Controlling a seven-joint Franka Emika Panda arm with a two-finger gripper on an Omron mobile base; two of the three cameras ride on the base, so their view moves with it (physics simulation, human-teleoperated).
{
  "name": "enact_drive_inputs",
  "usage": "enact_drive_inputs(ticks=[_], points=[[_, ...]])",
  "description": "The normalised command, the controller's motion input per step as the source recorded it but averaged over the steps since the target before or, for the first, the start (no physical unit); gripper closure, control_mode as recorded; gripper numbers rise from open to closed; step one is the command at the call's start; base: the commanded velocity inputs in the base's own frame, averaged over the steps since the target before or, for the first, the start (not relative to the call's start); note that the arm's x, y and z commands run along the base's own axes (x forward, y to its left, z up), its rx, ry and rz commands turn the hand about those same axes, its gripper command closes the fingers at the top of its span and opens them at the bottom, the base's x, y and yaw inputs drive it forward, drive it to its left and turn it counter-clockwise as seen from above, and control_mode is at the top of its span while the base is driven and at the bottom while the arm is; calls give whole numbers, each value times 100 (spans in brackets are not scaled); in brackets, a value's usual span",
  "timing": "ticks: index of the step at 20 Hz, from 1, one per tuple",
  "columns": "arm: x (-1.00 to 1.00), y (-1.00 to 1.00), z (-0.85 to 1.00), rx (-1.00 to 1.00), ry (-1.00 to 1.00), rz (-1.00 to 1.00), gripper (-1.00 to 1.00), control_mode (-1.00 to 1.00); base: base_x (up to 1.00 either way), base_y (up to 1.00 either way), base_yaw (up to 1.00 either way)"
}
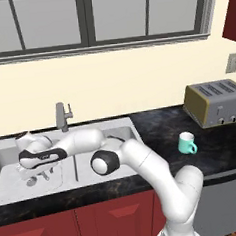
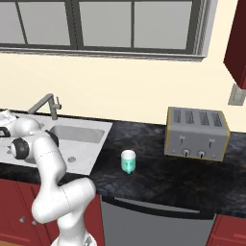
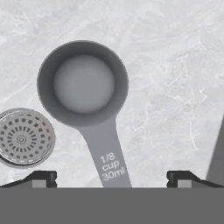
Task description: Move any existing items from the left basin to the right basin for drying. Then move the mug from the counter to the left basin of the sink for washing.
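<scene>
- A small grey metal measuring cup (image 3: pixel 83 83) lies flat on the floor of the left basin (image 3: pixel 175 65), bowl facing up, its short handle stamped "1/8 cup 30ml" running toward the hand camera.
- The round drain (image 3: pixel 22 138) sits just beside the cup's bowl, apart from it.
- The gripper (image 3: pixel 111 178) hangs directly above the handle, its two fingertips (image 3: pixel 41 178) spread wide on either side, holding nothing. This looks like a line-up for pinching the handle.
- The basin floor around the cup is bare, so there is room to descend; a basin wall rises at the right edge of the hand view.
- The divider and the right basin (image 1: pixel 99 141) lie next over, past the tap (image 1: pixel 62 116).
- The teal mug (image 1: pixel 187 143) stands upright on the black counter (image 1: pixel 156 127), well apart from the sink (image 2: pixel 91 144), with the toaster (image 1: pixel 216 102) behind it.
</scene>
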Motion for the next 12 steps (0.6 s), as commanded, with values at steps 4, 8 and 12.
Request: enact_drive_inputs(ticks=[4, 8, 12], points=[[3, 0, -12, 0, 2, 0, -100, -100, 0, 0, 0], [5, 0, -14, 0, 3, 0, -100, -100, 0, 0, 0], [8, 9, -12, 0, 7, 0, 100, -100, 0, 0, 0]])
